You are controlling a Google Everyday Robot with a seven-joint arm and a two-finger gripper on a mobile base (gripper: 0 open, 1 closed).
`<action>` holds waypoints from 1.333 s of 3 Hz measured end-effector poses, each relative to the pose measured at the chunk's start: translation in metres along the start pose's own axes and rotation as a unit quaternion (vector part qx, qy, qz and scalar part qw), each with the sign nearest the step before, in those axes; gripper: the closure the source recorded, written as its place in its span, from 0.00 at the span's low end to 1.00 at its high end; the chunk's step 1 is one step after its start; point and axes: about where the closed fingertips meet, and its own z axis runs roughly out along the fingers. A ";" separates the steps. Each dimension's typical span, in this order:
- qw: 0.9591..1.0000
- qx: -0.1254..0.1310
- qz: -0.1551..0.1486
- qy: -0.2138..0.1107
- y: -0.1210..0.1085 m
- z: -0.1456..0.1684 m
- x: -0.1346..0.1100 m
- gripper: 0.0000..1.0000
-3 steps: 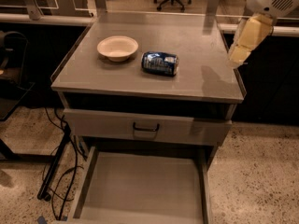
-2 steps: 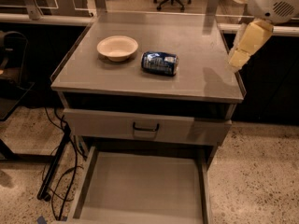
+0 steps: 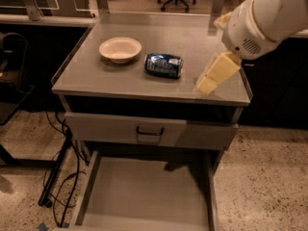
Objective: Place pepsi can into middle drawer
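We see the small dark blue metal pepsi can (image 3: 164, 65) lying on its side on the flat grey metal table (image 3: 86, 78), a little right of the middle of the top. Its long axis runs left to right. Pale silver-white markings cross its blue wall, and the wall looks slightly dented.

Just to the left of the can, close by but apart from it, stands a cream-coloured round bowl (image 3: 120, 49), upright and wider than the can. The bowl is on the side of the can away from the gripper.

The pale yellow gripper (image 3: 208, 84) hangs at the right of the frame, over the table's right front part, to the right of the can and apart from it. It tilts down and to the left from the big white rounded arm (image 3: 267, 16) that fills the upper right corner. The gripper is wide open; it holds nothing that we can make out.

Below the table top is a closed grey drawer front (image 3: 106, 128) with a dark loop handle (image 3: 149, 131). Under it, at the bottom of the frame, the wide grey metal middle drawer (image 3: 144, 194) is pulled out toward us, showing a flat plain floor and low side walls.

Dark cables (image 3: 62, 177) trail over the speckled floor at the lower left.
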 end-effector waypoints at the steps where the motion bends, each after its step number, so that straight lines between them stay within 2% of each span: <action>1: 0.999 -0.010 0.024 -0.018 0.032 0.040 -0.010 0.00; 2: 1.000 -0.009 0.020 -0.021 0.031 0.050 -0.008 0.00; 3: 1.000 -0.005 0.019 -0.024 0.017 0.081 -0.006 0.00; 4: 0.999 -0.004 0.011 -0.029 -0.006 0.127 0.003 0.00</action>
